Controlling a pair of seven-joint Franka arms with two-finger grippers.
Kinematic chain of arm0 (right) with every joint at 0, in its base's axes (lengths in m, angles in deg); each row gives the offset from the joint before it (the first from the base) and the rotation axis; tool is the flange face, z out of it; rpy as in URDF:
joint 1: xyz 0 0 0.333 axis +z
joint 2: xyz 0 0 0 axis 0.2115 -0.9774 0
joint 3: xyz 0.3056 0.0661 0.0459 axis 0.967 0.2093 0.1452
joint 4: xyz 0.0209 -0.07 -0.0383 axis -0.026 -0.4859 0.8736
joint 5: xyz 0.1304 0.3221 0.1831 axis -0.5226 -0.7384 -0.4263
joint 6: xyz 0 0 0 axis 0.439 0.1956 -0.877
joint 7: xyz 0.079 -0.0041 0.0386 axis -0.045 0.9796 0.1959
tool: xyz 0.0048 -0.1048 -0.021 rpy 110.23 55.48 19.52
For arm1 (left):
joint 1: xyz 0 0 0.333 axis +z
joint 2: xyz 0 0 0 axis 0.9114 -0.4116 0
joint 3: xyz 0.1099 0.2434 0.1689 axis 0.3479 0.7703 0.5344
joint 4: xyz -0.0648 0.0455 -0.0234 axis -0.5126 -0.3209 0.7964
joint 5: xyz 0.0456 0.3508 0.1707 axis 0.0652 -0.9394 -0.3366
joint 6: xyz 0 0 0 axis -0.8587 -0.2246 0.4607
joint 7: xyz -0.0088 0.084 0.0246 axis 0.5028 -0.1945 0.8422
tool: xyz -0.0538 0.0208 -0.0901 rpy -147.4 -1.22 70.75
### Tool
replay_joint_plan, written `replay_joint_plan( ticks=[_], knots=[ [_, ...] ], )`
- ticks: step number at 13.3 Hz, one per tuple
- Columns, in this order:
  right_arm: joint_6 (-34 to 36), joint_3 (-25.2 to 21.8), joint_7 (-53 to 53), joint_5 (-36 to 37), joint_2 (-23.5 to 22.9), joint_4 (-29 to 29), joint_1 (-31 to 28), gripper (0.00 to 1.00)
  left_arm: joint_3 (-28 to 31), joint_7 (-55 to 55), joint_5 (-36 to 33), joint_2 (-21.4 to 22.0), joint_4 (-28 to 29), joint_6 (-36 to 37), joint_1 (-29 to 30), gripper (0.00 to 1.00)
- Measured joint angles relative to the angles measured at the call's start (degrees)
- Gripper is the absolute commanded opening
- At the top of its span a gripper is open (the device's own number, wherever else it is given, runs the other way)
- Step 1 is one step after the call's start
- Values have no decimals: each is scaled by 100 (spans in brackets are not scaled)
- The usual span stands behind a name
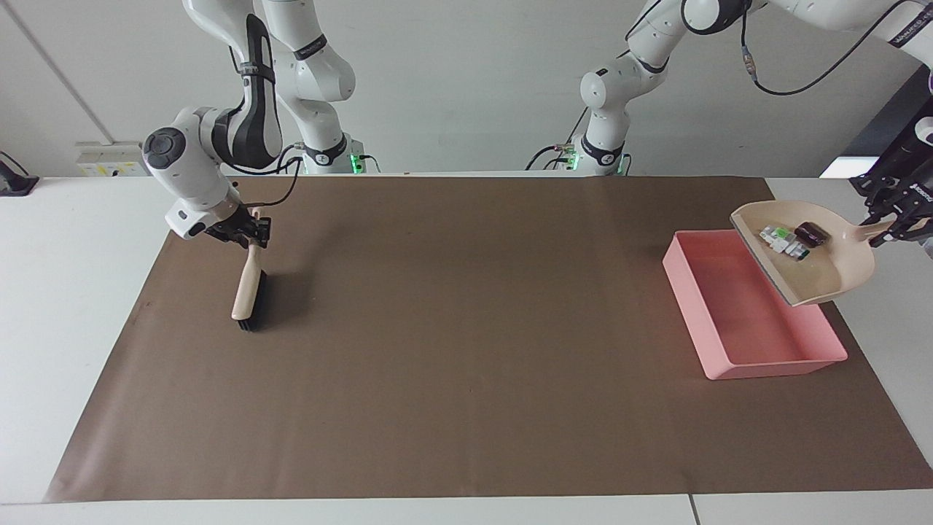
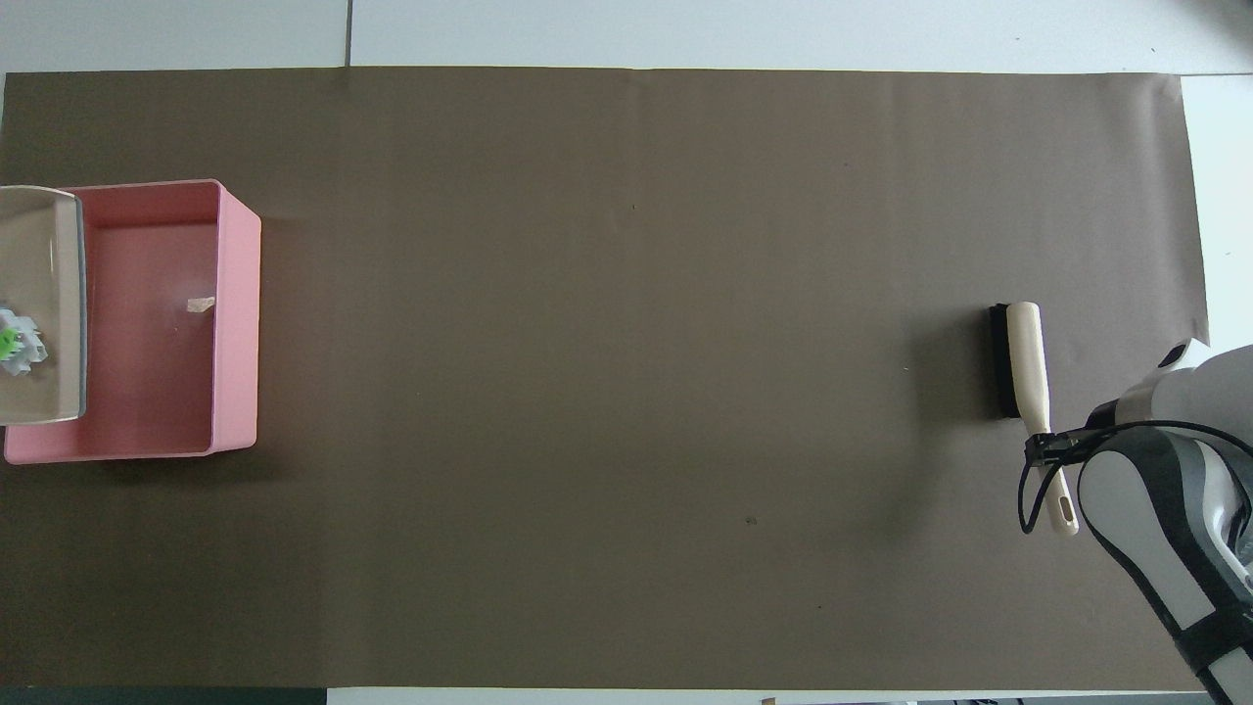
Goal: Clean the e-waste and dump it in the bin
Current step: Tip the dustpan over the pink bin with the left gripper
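Now the left gripper [image 1: 898,222], clamped on the dustpan [image 1: 816,273] handle, holds the light, loose e-waste [image 1: 791,240] over the bin's [image 1: 758,361] edge at the mat's [image 1: 466,350] left-arm end; the right gripper [image 1: 244,230] grips the brush [image 1: 246,292].

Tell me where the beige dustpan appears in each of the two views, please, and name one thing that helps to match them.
Facing view: the dustpan is raised at the picture's right edge, over the pink bin's outer wall, its handle in the left gripper.
Overhead view: only part of the dustpan shows, cut by the picture's left edge, over the bin.
Shared landmark: the pink bin, at the left arm's end of the table.
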Motion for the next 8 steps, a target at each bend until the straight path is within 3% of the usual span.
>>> replay_joint_plan(
  ticks=[5,8],
  knots=[
    [-115,33,61,0,6,245,229,100,-2,-52,-1419,-144,-144,-541,-477,0],
    [-121,60,-738,0,0,751,780,100,0,197,-1901,-176,-144,-614,-635,0]
  ],
)
